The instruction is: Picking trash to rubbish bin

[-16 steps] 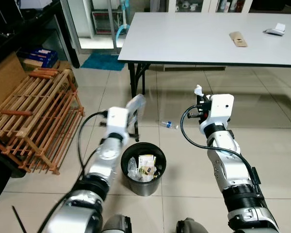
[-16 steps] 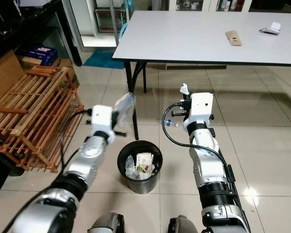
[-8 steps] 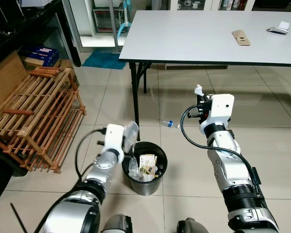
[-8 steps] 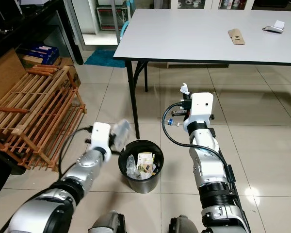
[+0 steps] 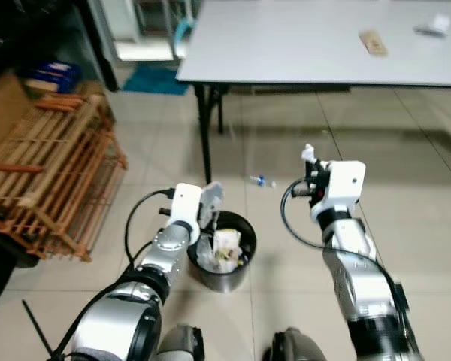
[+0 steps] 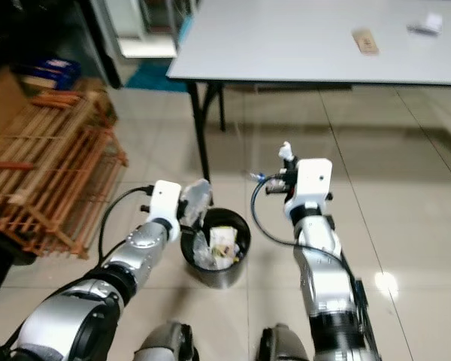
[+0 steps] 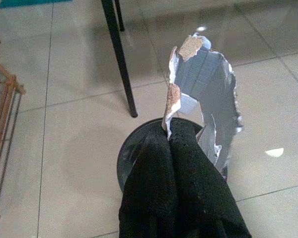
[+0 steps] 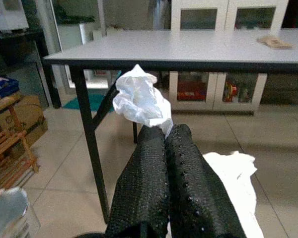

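A long grey table (image 5: 308, 45) on black legs takes up the far side of the room, with a brown flat piece (image 5: 372, 42) and a small white item (image 5: 434, 25) lying well apart on its top. Off to the robot's left a slatted wooden rack (image 5: 41, 180) sits on the tiled floor (image 5: 428, 226).

Just in front of the robot stands a round black rubbish bin (image 5: 224, 252), already holding crumpled wrappers and a yellowish packet. The left gripper (image 7: 181, 131) hangs right at the bin's left rim, its two black fingers pressed together on a torn silvery wrapper (image 7: 203, 94). The wrapper stands upright from the fingertips, over the edge of the bin opening, its torn edges showing brown.

The right gripper (image 8: 165, 130) is raised to the right of the bin, well apart from it, at about the height of the table top. Its fingers are closed tight on a crumpled white tissue (image 8: 139, 101), which sticks up above the fingertips.

A small clear bottle (image 5: 261, 180) with a blue cap lies on the tiles beyond the bin, near the table leg.
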You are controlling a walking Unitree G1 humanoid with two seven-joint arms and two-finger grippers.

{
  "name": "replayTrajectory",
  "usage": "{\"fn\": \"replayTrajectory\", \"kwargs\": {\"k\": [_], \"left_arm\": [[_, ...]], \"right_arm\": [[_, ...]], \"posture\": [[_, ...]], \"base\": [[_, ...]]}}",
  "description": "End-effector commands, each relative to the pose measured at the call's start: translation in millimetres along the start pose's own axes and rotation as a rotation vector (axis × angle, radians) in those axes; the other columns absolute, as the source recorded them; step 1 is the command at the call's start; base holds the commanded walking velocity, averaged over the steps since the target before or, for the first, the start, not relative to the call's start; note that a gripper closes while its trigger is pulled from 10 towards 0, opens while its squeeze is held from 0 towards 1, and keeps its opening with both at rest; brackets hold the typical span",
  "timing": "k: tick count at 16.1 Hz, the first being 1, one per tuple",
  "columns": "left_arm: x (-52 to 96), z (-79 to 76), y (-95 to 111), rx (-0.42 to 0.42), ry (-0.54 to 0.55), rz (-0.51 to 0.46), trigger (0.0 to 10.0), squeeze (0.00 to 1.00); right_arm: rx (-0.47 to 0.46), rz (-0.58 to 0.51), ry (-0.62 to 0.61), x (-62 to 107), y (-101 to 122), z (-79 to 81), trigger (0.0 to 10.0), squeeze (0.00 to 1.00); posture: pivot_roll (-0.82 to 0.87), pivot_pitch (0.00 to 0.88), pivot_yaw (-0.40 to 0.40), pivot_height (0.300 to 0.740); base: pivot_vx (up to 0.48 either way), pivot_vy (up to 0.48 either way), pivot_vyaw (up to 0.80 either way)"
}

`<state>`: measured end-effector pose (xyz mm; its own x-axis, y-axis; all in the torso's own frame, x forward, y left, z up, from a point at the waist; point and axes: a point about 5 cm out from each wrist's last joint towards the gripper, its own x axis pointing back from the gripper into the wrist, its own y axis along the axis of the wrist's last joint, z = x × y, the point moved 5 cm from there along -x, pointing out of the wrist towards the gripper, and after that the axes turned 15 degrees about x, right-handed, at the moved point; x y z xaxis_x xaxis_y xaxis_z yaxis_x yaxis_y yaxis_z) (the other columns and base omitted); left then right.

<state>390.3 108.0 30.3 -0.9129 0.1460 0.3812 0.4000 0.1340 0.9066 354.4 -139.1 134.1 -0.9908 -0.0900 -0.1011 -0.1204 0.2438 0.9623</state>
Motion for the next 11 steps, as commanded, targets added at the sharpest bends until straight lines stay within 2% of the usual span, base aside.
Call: {"fn": "replayTrajectory", "kwargs": {"k": [1, 2, 3, 7, 8, 9, 11], "left_arm": [[-2.7, 6.3, 16, 0.026, 0.040, -0.036, 10.0, 0.00], [-2.4, 8.0, 16, 0.038, 0.052, -0.043, 10.0, 0.00], [-1.8, 9.1, 18, 0.030, 0.067, -0.063, 10.0, 0.00], [-3.2, 11.2, 21, 0.048, 0.091, -0.053, 10.0, 0.00], [-2.5, 12.6, 20, 0.047, 0.095, -0.057, 10.0, 0.04], [-1.9, 13.8, 18, 0.041, 0.098, -0.058, 10.0, 1.00], [-1.1, 16.0, 16, 0.018, 0.104, -0.058, 10.0, 1.00]], "right_arm": [[-0.009, 0.000, 0.023, 8.2, 7, 7.4, 10.0, 0.00], [-0.014, 0.011, 0.038, 15.2, 7, 11.7, 10.0, 0.00], [-0.016, 0.015, 0.054, 24.0, 11, 15.4, 10.0, 0.00], [-0.023, 0.056, 0.091, 48.8, 14, 22.2, 10.0, 0.00], [-0.024, 0.076, 0.097, 55.6, 15, 23.3, 10.0, 0.00], [-0.027, 0.088, 0.099, 59.1, 16, 24.1, 10.0, 0.00], [-0.030, 0.098, 0.103, 62.3, 18, 25.4, 10.0, 0.00]], "posture": [[-0.07, 0.245, 0.044, 0.683], [-0.08, 0.255, 0.042, 0.683], [-0.09, 0.304, 0.031, 0.683], [-0.11, 0.388, 0.013, 0.683], [-0.12, 0.409, 0.012, 0.683], [-0.11, 0.411, 0.013, 0.683], [-0.11, 0.412, 0.022, 0.683]], "base": [[0.000, 0.000, 0.00], [0.000, 0.000, 0.00], [0.000, 0.000, 0.00], [0.000, 0.000, 0.00], [0.000, 0.000, 0.00], [0.000, 0.000, 0.00], [0.000, 0.000, 0.00]]}}
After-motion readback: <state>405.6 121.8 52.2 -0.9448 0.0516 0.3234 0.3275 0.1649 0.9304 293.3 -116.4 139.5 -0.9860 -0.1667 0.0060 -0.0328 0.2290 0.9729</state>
